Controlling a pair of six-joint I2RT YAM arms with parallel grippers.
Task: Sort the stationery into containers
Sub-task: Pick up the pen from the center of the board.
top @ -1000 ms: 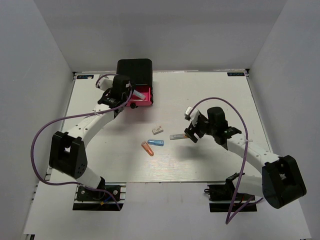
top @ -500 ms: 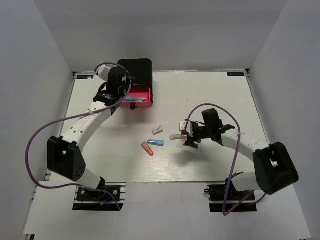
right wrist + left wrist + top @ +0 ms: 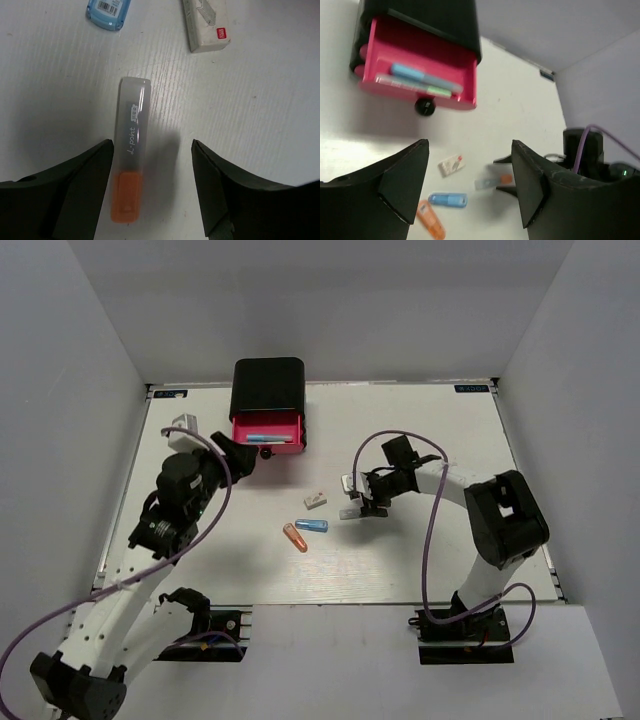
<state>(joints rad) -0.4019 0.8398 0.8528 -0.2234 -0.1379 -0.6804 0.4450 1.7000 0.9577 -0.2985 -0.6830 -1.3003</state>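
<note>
While it gapes, right pincer (image 3: pixel 151 146) (empty) straddles capsule (image 3: pixel 131 165).

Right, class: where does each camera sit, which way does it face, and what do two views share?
Top external: high behind the bases, looking down on the white table; both arms, the left gripper and right gripper show.
Left wrist: on the left arm, facing the open pink-red drawer in the black cabinet; its open black fingers frame the view.
Right wrist: down on a clear, orange-capped capsule; its fingers flank it.
Shared: both wrist views show that capsule and the small white block.
</note>
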